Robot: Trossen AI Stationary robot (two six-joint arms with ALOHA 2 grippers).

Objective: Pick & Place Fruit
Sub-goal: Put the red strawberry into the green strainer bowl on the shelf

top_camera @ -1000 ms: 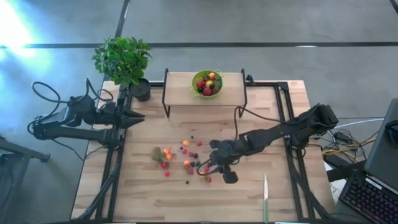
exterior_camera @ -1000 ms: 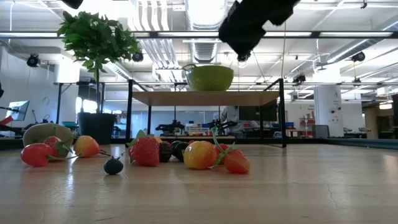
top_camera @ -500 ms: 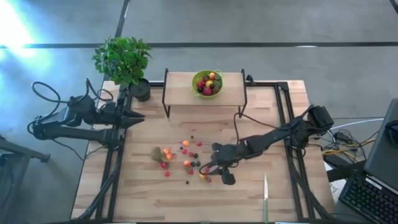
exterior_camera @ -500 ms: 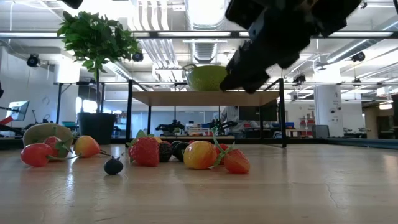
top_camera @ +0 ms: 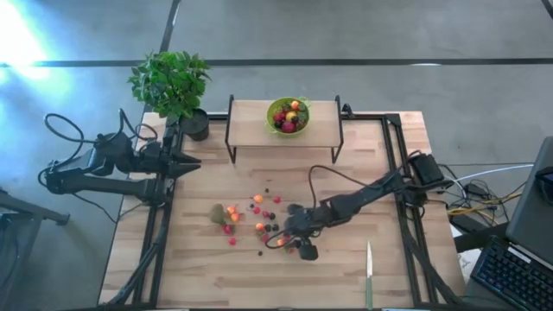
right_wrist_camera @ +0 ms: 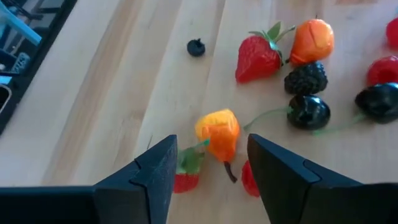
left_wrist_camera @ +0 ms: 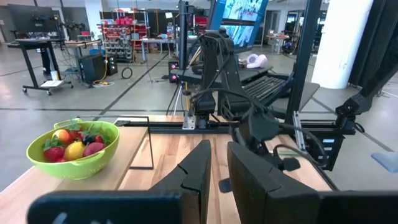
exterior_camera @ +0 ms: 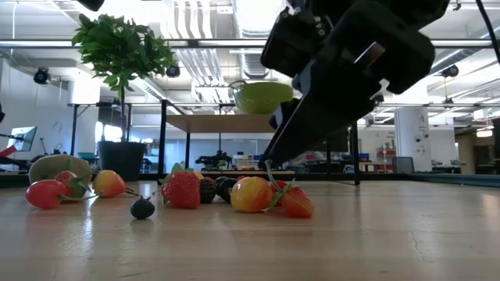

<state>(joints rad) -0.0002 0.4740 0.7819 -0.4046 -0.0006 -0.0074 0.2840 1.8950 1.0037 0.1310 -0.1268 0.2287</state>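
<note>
Already some fruit is sitting in the bowl [top_camera: 288, 115], but many pieces [top_camera: 258, 226] are lying on the worktop [top_camera: 199, 268]; right end effector [right_wrist_camera: 210, 163] is hovering open, empty, over an orange one [right_wrist_camera: 218, 133]

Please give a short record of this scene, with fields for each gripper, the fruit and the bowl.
left gripper: slightly open, waiting at the table's left side
right gripper: open, low over the orange fruit
loose fruit: scattered mid-table, the kiwi at the left of it
bowl: green, on the raised shelf, holding fruit
knife: near the front edge
</note>
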